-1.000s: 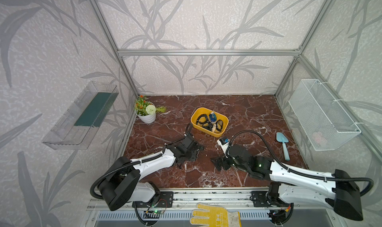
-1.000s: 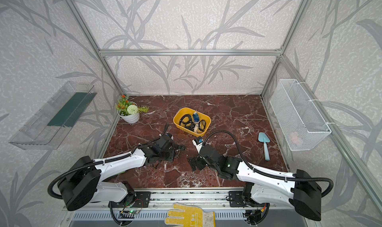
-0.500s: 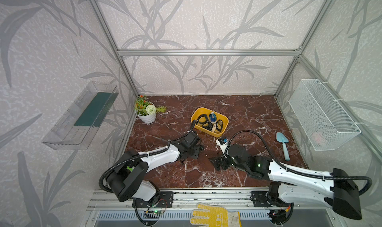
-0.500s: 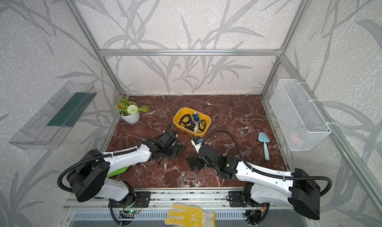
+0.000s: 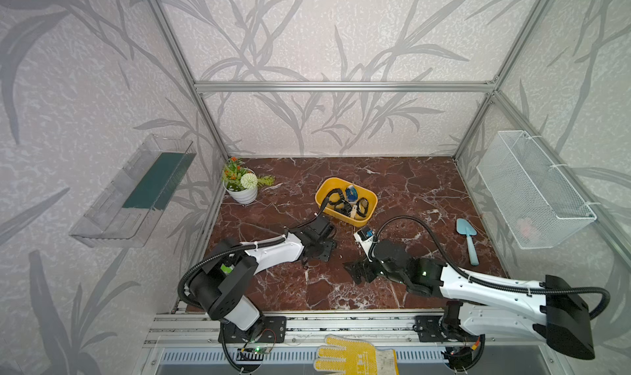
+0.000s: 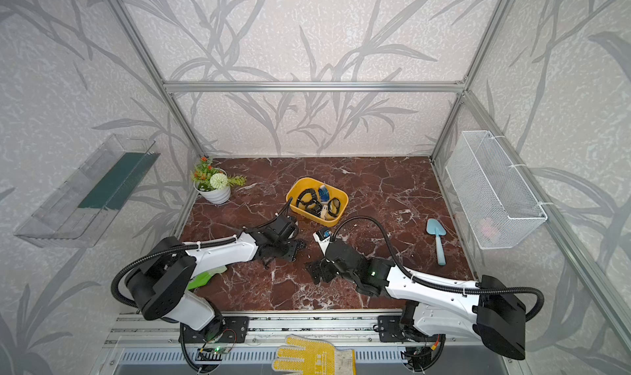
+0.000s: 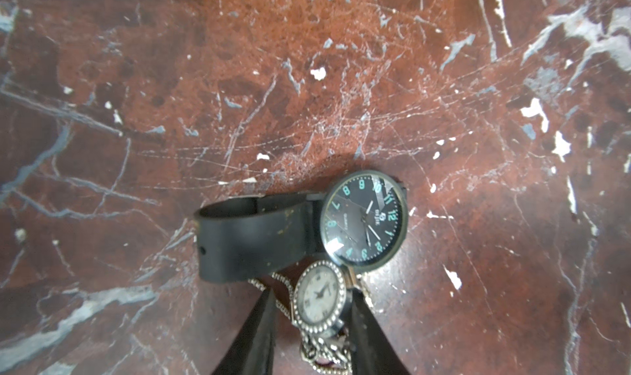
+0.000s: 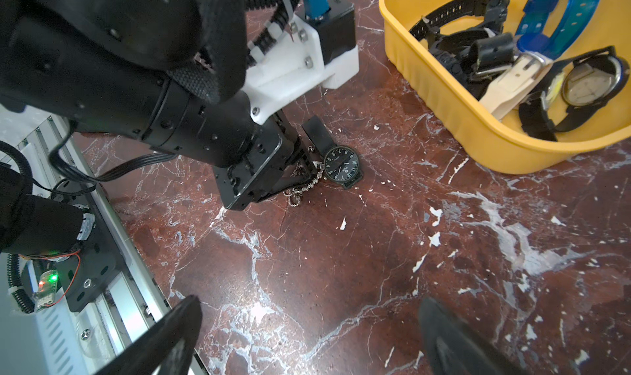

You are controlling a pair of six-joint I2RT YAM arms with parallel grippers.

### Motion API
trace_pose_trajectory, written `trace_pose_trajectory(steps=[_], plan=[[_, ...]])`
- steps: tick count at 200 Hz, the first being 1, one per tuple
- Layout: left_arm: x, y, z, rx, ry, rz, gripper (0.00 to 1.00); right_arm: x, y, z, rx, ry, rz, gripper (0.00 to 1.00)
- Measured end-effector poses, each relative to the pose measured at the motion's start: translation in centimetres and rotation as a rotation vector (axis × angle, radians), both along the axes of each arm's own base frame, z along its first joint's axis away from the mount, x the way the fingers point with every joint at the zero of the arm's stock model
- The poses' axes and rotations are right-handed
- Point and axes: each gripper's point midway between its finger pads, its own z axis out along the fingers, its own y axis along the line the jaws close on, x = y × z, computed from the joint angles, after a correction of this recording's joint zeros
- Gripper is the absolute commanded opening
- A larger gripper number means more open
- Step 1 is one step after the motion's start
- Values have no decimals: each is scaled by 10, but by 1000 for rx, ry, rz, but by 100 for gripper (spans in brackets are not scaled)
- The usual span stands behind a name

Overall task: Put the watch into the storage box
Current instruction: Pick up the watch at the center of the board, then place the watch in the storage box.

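A small silver watch (image 7: pixel 319 298) with a beaded rim and chain band lies on the marble floor between my left gripper's (image 7: pixel 311 293) fingers. One finger touches its case, and a gap shows at the other, so the jaws are still open. A black watch (image 7: pixel 365 219) lies against it, also visible in the right wrist view (image 8: pixel 341 165). The yellow storage box (image 5: pixel 345 220) stands just beyond and holds several watches. My left gripper (image 5: pixel 324 250) sits low near the box's front. My right gripper (image 8: pixel 309 303) hangs wide open over bare floor (image 5: pixel 356 271), holding nothing.
A white flower pot (image 5: pixel 240 189) stands at the back left. A blue trowel (image 5: pixel 468 238) lies at the right. On the right wall hangs a white wire basket (image 5: pixel 532 189), on the left wall a clear tray (image 5: pixel 133 192). A yellow glove (image 5: pixel 355 356) lies on the front rail.
My left arm has stretched forward, its elbow swinging in towards the middle, and its jaws have narrowed round the silver watch. The right arm has shifted slightly to the left.
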Motion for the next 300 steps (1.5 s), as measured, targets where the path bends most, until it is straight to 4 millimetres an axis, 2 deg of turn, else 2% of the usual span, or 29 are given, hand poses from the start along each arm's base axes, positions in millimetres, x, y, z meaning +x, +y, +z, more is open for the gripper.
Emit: trace_pose_trajectory(steps=[30, 42, 74, 91, 134, 200, 223, 255, 300], plan=[[7, 1, -3, 1, 12, 16, 26, 0, 0, 0, 0, 0, 0, 99], [9, -1, -3, -5, 15, 17, 19, 0, 0, 0, 0, 0, 1, 99], [11, -2, -3, -9, 18, 15, 16, 0, 0, 0, 0, 0, 0, 99], [10, -2, -3, -9, 21, 12, 0, 0, 0, 0, -1, -1, 0, 99], [2, 4, 6, -15, 22, 10, 0, 2, 1, -1, -9, -5, -3, 99], [-4, 5, 59, -73, -32, -10, 0, 6, -1, 4, -12, -25, -25, 99], [11, -10, 84, -99, -67, -38, 0, 9, -6, 14, 7, -51, -50, 99], [44, -41, 119, -145, -133, -88, 0, 13, -16, 31, 41, -84, -95, 99], [96, -82, 144, -163, -187, -150, 0, 15, -33, 26, 31, -83, -154, 99]])
